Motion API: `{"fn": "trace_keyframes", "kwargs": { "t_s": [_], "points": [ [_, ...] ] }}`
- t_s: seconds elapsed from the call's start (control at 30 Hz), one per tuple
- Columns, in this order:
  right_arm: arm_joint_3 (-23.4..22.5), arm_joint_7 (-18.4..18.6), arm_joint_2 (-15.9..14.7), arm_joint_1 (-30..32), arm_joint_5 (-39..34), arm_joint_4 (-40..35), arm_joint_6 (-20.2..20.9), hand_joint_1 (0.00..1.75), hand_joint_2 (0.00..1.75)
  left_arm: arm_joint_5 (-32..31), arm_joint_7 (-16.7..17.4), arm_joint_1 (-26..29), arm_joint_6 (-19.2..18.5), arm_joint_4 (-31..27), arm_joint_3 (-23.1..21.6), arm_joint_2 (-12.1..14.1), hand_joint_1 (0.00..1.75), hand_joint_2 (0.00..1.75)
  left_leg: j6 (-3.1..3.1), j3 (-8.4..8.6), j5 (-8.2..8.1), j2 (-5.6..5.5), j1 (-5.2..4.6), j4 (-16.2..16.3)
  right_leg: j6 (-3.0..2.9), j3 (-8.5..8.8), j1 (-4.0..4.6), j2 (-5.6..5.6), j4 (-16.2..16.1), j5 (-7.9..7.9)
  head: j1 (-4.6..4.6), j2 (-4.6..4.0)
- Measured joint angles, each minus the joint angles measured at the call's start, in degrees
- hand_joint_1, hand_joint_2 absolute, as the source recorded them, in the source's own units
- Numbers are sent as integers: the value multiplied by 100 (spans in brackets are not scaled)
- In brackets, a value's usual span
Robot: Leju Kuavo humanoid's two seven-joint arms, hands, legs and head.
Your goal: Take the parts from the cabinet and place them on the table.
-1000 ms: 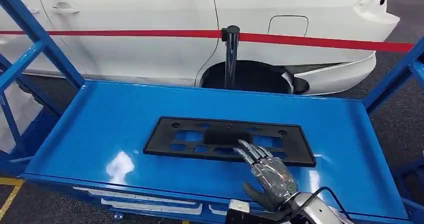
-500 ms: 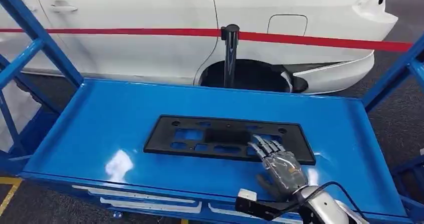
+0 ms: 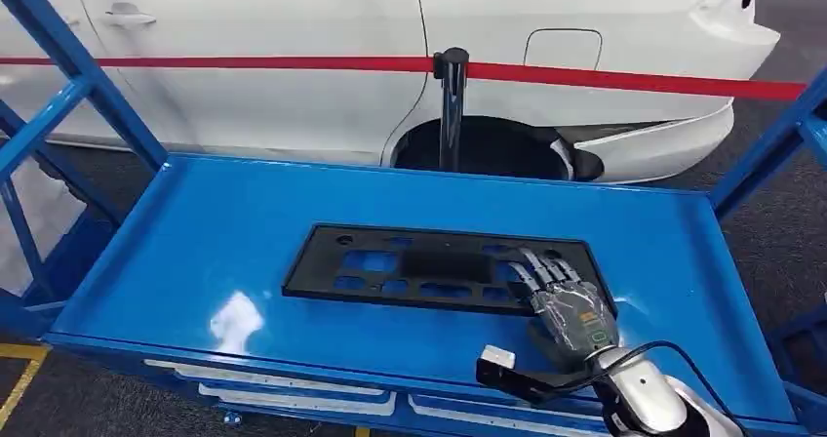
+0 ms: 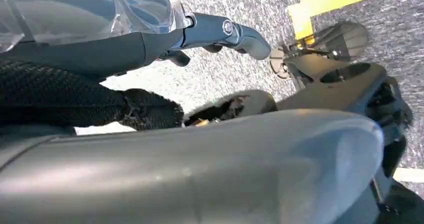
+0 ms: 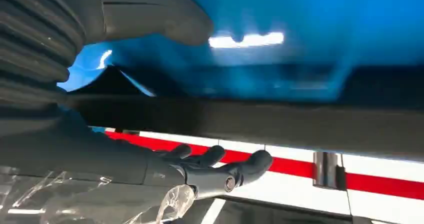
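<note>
Currently the black part (image 3: 444, 269) lies flat mid-shelf (image 3: 195, 252). Right hand (image 3: 569, 305) at its 4 o'clock corner, fingers (image 3: 538, 266) apart, resting on top. Risk: skidding without underside purchase.

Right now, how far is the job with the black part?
Done: nothing visible; the black plate lies flat on the blue shelf. In hand: the right robot hand rests its fingers on the plate's right end, without lifting. Left: gripping it, taking it out and placing it on the table.
</note>
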Motion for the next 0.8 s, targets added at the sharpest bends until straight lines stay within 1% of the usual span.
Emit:
{"fn": "trace_keyframes", "kwargs": {
  "t_s": [0.03, 0.07, 0.1, 0.13, 0.17, 0.2, 0.23, 0.27, 0.3, 0.33, 0.37, 0.4, 0.43, 0.47, 0.53, 0.57, 0.6, 0.63, 0.67, 0.7, 0.73, 0.77, 0.8],
  "points": [
    [-28, 0, -7, 1, 24, 63, -4, 17, 175, 9, 2, 0, 0, 2, 0, 0, 0, 0, -9, -1, 5, 0, 4, 0, -16, -4, 24, 0, 4, 0, 2, 0],
    [-48, 0, -7, 1, 57, 114, -9, 148, 175, 20, 20, -4, 0, 2, 0, 0, 0, 0, -21, -4, -4, -1, 23, 18, -56, -3, 18, -3, -5, 13, 0, 0],
    [-72, 7, -7, -2, 83, 144, -11, 173, 175, 24, 31, -7, 0, 2, 0, 4, 0, 0, -53, -23, -73, 1, 41, 101, -83, 5, -2, -11, -15, 25, 2, 0],
    [-109, 17, -9, -3, 116, 170, -11, 175, 175, 39, 31, -14, 0, 2, 0, 2, 0, 0, -98, -136, -255, 6, 39, 350, -102, 4, -2, -15, -15, 31, -11, 0],
    [-151, 35, -9, -1, 129, 232, -2, 175, 175, 41, 33, -17, 0, 0, 0, 2, 0, 0, -131, -341, -505, 5, 57, 810, -130, -8, -1, -18, -13, 39, -13, 0],
    [-170, 37, -9, -1, 161, 290, 15, 175, 175, 41, 33, -16, 0, 0, 0, 2, 0, 0, -154, -571, -735, 6, 64, 1322, -137, -18, 0, -20, -12, 40, -18, 0],
    [-186, 55, -9, -2, 172, 325, 37, 175, 175, 42, 33, -15, 0, 0, 0, 2, 0, 0, -160, -794, -908, 5, 64, 1811, -144, -25, 4, -25, -12, 44, -17, 0],
    [-188, 57, -9, -2, 194, 352, 63, 175, 175, 41, 33, -13, 0, 0, 0, 2, 0, 0, -155, -893, -930, 5, 64, 2028, -148, -27, 6, -26, -11, 46, -20, 0],
    [-194, 68, -9, -4, 223, 382, 88, 175, 175, 44, 33, -11, 0, 0, 0, 2, 0, 0, -140, -845, -831, 4, 63, 1937, -150, -23, 9, -26, -12, 48, -17, 0],
    [-205, 74, -9, -18, 234, 409, 116, 175, 175, 44, 33, -13, 0, 0, 0, 2, 0, 0, -111, -680, -657, 4, 61, 1624, -152, -16, 16, -23, -13, 50, -17, 0],
    [-234, 81, -9, -30, 245, 437, 144, 175, 175, 46, 33, -17, 0, 0, 0, 2, 0, 0, -66, -378, -395, 3, 54, 1037, -151, -4, 23, -22, -15, 51, -20, 0],
    [-253, 87, -9, -48, 267, 457, 166, 175, 175, 48, 33, -22, 0, 2, 0, 2, 0, 0, -2, -51, -176, 1, 35, 427, -149, 9, 27, -24, -16, 53, -17, 0],
    [-275, 94, -7, -59, 288, 478, 179, 175, 175, 50, 33, -25, 0, 0, 0, 2, 0, 0, 44, 136, -151, 1, 14, 22, -140, 10, 34, -32, -8, 52, -20, 0],
    [-295, 101, -7, -68, 301, 509, 182, 175, 175, 59, 28, -23, 0, 0, 0, 0, 0, 0, 10, 139, -129, 25, -9, 2, -111, 5, 58, -30, -13, 46, -15, 0],
    [-339, 112, -7, -93, 371, 551, 164, 175, 175, 66, 26, -3, 0, 2, 0, 2, 0, 0, 19, 114, -125, 17, -28, 11, -57, 9, 44, -41, -32, 68, -15, 0],
    [-354, 120, -4, -95, 437, 568, 122, 175, 175, 66, 24, 4, 0, 2, 0, 2, 0, 0, 54, 118, -97, 13, -13, -16, -21, 18, 46, -44, -55, 81, -15, 0],
    [-378, 118, -7, -90, 492, 581, 78, 175, 175, 68, 17, 4, 0, 0, 0, -11, 0, 0, 103, 143, -32, 21, 38, -78, 11, -4, 48, -42, -32, 51, -18, 0],
    [-395, 118, -5, -89, 540, 609, 40, 175, 175, 68, 13, 4, 0, 0, 0, -13, 0, 0, 118, 136, -17, 20, 32, -84, 30, -88, 46, -39, 180, -123, -11, 0],
    [-406, 114, -7, -88, 584, 629, 2, 175, 175, 70, 13, 6, 0, 2, 0, -13, 0, 0, 134, 124, -9, 24, 33, -84, 45, -266, 38, -40, 596, -386, 2, 0],
    [-422, 98, -7, -77, 645, 656, -57, 175, 175, 74, 11, 8, 0, 0, 0, -15, 0, 0, 137, 120, -7, 25, 28, -84, 60, -482, 38, -41, 1082, -620, 2, 0],
    [-435, 68, -4, -36, 738, 692, -166, 175, 175, 76, 11, 9, 0, 0, 0, -17, 0, 0, 138, 109, -8, 24, 24, -79, 78, -704, 39, -40, 1574, -806, 4, 0],
    [-448, 52, 2, 3, 810, 721, -262, 175, 175, 76, 9, 14, 0, 0, 0, -17, 0, 0, 139, 108, -8, 23, 22, -78, 85, -832, 35, -41, 1846, -850, 4, 0],
    [-478, 31, 9, 30, 848, 745, -349, 175, 175, 76, 4, 17, 0, 0, 0, -17, 0, 0, 139, 112, -10, 20, 22, -77, 87, -820, 33, -41, 1806, -758, 2, 0]
  ]
}}
